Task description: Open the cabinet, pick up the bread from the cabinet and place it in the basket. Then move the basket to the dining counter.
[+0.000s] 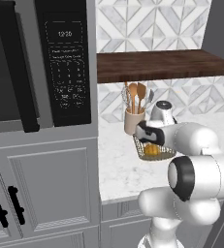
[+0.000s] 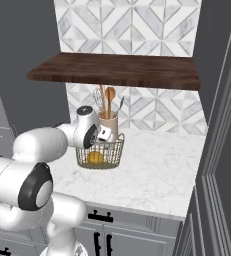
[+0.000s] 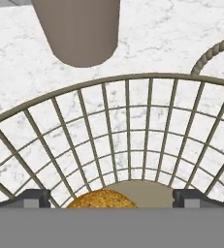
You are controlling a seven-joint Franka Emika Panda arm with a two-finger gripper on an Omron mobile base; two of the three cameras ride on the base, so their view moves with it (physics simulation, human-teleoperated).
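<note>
Hovering over basket (image 3: pixel 133 145): tool (image 3: pixel 111 197) spread wide, nothing held. Bread (image 3: pixel 102 199) already sat in basket bottom, 6 o'clock in hand view. Rim should be gripped next, cup (image 3: pixel 79 29) at 12 o'clock avoided, tabletop (image 2: pixel 152 170) cleared.

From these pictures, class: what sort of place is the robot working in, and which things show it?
A home kitchen, rendered. A built-in microwave sits over grey cabinets, a cup of wooden spoons stands on a marble-look counter by a tiled backsplash, and a wire basket holds a bread bun.
</note>
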